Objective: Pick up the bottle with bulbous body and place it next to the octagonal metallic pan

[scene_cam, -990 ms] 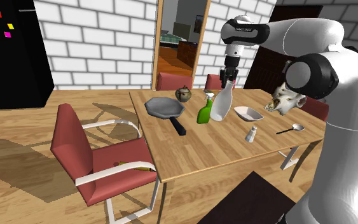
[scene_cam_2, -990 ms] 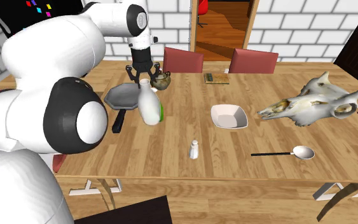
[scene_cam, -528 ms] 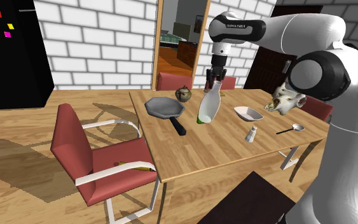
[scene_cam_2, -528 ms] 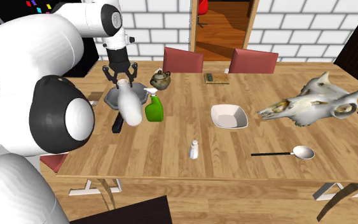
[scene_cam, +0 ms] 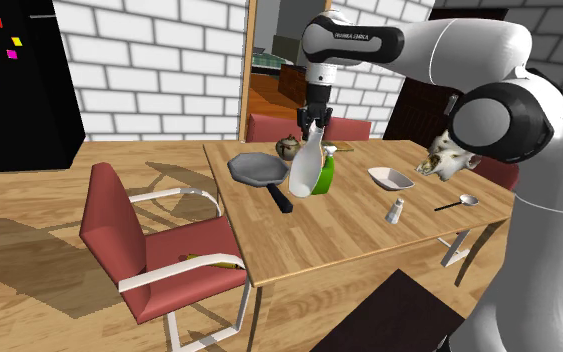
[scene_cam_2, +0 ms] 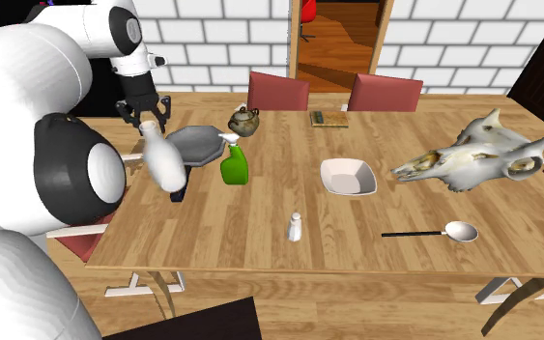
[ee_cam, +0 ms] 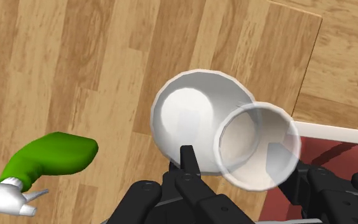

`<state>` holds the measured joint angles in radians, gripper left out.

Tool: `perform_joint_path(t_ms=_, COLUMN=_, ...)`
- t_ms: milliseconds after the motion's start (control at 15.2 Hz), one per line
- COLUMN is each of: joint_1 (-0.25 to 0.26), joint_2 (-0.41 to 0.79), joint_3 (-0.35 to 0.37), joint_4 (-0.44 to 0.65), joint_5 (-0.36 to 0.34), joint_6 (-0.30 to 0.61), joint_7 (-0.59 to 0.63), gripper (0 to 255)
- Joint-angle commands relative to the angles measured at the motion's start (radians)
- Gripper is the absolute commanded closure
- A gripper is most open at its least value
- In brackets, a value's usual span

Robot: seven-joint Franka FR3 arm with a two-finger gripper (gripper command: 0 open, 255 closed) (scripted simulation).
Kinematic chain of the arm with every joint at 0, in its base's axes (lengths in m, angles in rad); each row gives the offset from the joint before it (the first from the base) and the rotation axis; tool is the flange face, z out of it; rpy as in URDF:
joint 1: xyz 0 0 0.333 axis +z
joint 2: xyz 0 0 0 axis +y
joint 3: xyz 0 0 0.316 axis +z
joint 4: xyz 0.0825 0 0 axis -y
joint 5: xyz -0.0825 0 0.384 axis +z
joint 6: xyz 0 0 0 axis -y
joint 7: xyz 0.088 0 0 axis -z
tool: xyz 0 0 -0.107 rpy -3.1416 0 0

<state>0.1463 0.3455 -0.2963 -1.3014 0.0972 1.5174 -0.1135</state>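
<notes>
On the worktop (scene_cam_2: 260,241) the pan (scene_cam_2: 197,145) lies at the second exterior view's left, teapot (scene_cam_2: 243,120) behind it, spray bottle (scene_cam_2: 234,167) just right of it; bowl (scene_cam_2: 347,177), shaker (scene_cam_2: 296,228), spoon (scene_cam_2: 436,232), skull (scene_cam_2: 472,156) further right. The bottle (scene_cam_2: 164,160) hangs beside the pan.

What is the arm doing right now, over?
Arm's gripper shut on white bottle, at neck. Bottle hangs tilted beside dark pan. Nearby: green spray bottle, apart.

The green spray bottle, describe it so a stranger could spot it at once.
Find the wooden table, then the dark octagonal pan near one end. Beside the pan stands the spray bottle: bright green with a white trigger head, unlike the plain white bottle in the gripper.
</notes>
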Motion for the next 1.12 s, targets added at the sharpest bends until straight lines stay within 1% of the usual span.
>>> perform_joint_path(t_ms=0, joint_1=0.025, joint_2=0.020, joint_3=0.015, joint_4=0.033, joint_5=0.005, joint_6=-0.012, joint_7=0.043, gripper=255)
perform_joint_path(t_ms=396, joint_1=0.088, joint_2=0.095, joint_3=0.052, joint_4=0.149, joint_5=0.022, joint_6=-0.050, joint_7=0.153, gripper=255)
perform_joint_path(t_ms=1056, joint_1=0.103, joint_2=0.067, joint_3=0.053, joint_4=-0.030, joint_5=0.016, joint_6=0.100, joint_7=0.149, gripper=255)
